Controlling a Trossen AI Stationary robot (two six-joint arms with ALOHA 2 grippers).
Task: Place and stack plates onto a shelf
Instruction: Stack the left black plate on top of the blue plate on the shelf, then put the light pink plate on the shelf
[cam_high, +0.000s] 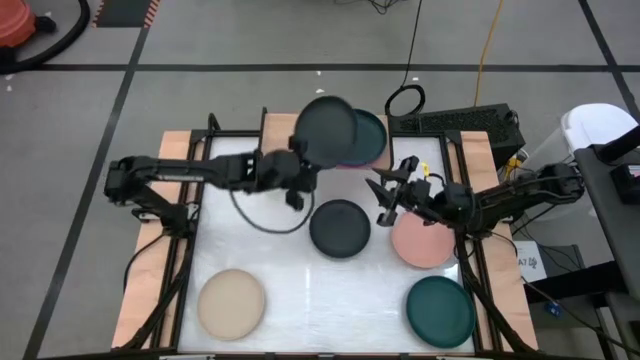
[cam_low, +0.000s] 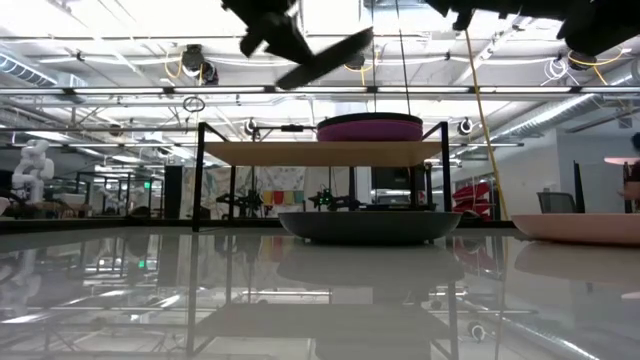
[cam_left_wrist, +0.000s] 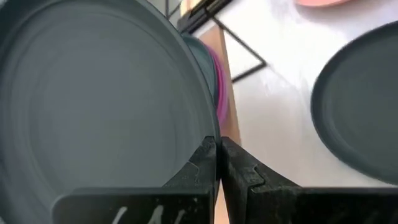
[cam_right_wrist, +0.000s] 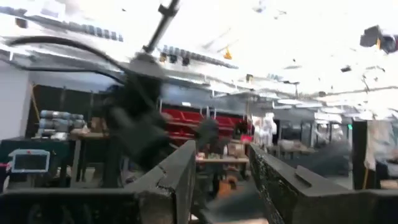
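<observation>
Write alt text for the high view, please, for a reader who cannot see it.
The left gripper holds a charcoal plate above the shelf, beside a teal-topped stack. The open right gripper hovers near the salmon plate.

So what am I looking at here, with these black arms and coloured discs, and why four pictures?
It is one robot with two arms at a white table, filmed by four cameras at once: one overhead, one at tabletop height, and one on each wrist. The discs are plates meant for the small wooden shelf at the table's far side. The left gripper pinches a charcoal plate by its rim, tilted in the air above the shelf, where a teal plate tops a pink-edged stack. The right gripper hangs open and empty over the table. Lying on the table are another charcoal plate, a salmon plate, a beige plate and a second teal plate.
</observation>
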